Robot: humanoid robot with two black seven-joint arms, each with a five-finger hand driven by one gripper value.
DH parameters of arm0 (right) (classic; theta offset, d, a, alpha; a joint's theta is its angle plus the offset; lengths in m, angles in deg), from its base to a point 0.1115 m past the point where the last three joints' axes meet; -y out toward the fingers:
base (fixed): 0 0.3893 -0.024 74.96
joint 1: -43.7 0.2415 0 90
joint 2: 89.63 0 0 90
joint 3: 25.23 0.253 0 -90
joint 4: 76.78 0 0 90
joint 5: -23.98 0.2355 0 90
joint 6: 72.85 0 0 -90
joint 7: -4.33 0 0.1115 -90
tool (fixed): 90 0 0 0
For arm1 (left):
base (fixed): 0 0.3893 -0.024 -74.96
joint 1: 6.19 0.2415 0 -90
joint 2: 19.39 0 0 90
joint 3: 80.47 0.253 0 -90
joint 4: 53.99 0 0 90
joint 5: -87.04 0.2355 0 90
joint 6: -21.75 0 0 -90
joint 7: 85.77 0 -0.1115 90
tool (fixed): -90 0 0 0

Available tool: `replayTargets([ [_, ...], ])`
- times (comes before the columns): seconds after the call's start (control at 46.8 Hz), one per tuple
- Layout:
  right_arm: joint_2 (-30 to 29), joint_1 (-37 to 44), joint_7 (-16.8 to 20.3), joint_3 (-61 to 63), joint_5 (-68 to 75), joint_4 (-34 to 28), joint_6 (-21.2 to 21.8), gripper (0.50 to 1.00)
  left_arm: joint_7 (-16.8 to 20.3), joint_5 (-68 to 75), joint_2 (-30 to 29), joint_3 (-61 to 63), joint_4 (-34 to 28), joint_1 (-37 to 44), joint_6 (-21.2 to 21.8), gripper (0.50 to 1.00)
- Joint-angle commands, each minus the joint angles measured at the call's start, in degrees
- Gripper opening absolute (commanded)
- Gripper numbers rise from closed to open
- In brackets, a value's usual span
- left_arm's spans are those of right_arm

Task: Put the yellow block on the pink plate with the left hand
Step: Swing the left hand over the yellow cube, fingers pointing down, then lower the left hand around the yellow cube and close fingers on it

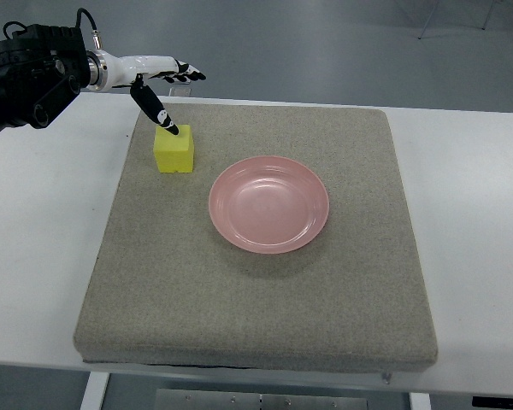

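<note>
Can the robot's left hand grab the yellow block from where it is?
Probably yes. The left hand is open right above the yellow foam block, one fingertip at its top edge. Nothing lies between them; the pink round plate sits apart.

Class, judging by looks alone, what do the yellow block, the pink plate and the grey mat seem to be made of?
Yellow block: probably foam, matte with soft edges. Pink plate: likely plastic or glazed ceramic, glossy with highlights. Grey mat: felt-like fabric, speckled and dull.

I'm looking into a lab or test room: a plain white table [479,213] with a grey mat [256,299] over a bare grey floor [325,43].
</note>
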Motion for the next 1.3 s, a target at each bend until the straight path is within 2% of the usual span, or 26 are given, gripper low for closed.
replayTargets([
  [0.0,0.0,0.02,0.0,0.0,0.0,0.0,0.0,0.924,1.66,4.39,0.13,0.06,0.44,-0.54,-0.03,0.999],
  [0.192,0.0,-0.06,0.0,0.0,0.0,0.0,0.0,0.924,5.35,9.49,-0.05,1.46,4.22,-2.38,-1.0,0.999],
  [0.299,0.0,0.02,0.0,0.0,0.0,0.0,0.0,0.924,6.87,10.2,-0.05,3.74,4.31,-2.56,-1.26,0.999],
  [0.683,0.0,0.02,0.0,0.0,0.0,0.0,0.0,0.924,6.87,10.37,-0.05,4.89,3.52,-1.5,0.05,0.999],
  [0.961,0.0,0.02,0.0,0.0,0.0,0.0,0.0,0.924,6.06,9.23,0.22,4.36,-1.49,0.78,-0.03,0.999],
  [1.132,0.0,0.02,0.0,0.0,0.08,0.0,0.0,0.924,4.13,7.91,0.57,4.01,-1.58,1.57,-1.17,0.996],
  [1.282,0.0,0.02,0.0,0.0,0.0,0.0,0.0,0.924,2.28,5.98,0.83,4.1,-1.58,1.48,-4.42,0.999],
])
